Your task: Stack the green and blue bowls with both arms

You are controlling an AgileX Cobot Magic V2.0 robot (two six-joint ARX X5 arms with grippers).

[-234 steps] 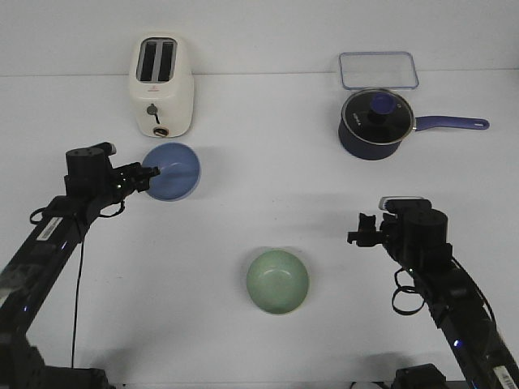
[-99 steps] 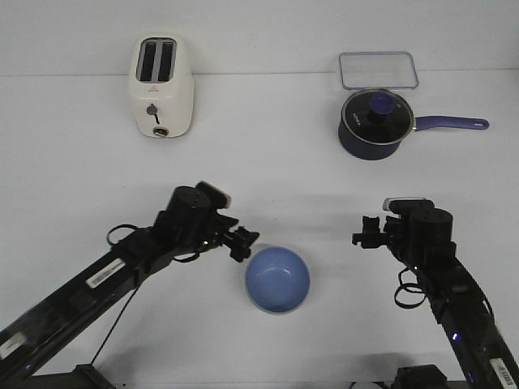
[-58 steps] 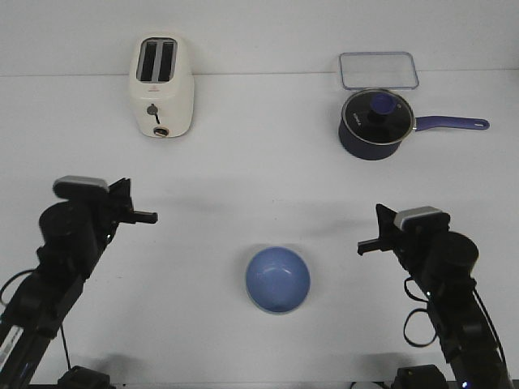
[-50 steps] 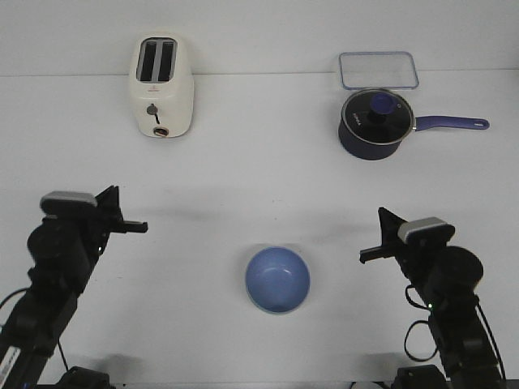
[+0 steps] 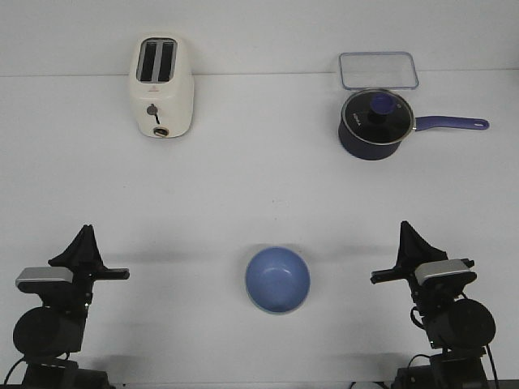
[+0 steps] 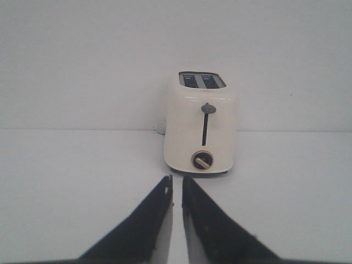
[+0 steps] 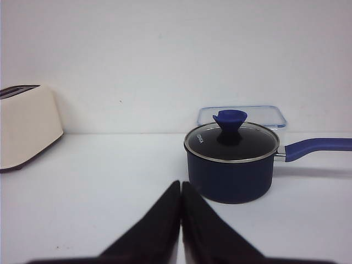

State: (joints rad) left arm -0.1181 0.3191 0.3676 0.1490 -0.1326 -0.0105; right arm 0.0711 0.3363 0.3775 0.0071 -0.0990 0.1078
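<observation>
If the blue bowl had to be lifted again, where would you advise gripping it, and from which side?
Grip the rim of the blue bowl, coming down from above with one finger inside and one outside. It sits upright, mouth open, with a thin wall and clear table all round. Its right edge suits the right gripper, its left edge the left gripper.

A staged test bench rather than a real kitchen — a plain white table (image 5: 259, 186) runs back to a bare white wall; kitchenware is spread well apart on it: a cream toaster (image 5: 161, 87), a navy lidded saucepan (image 5: 375, 123), a clear container lid (image 5: 379, 70).
</observation>
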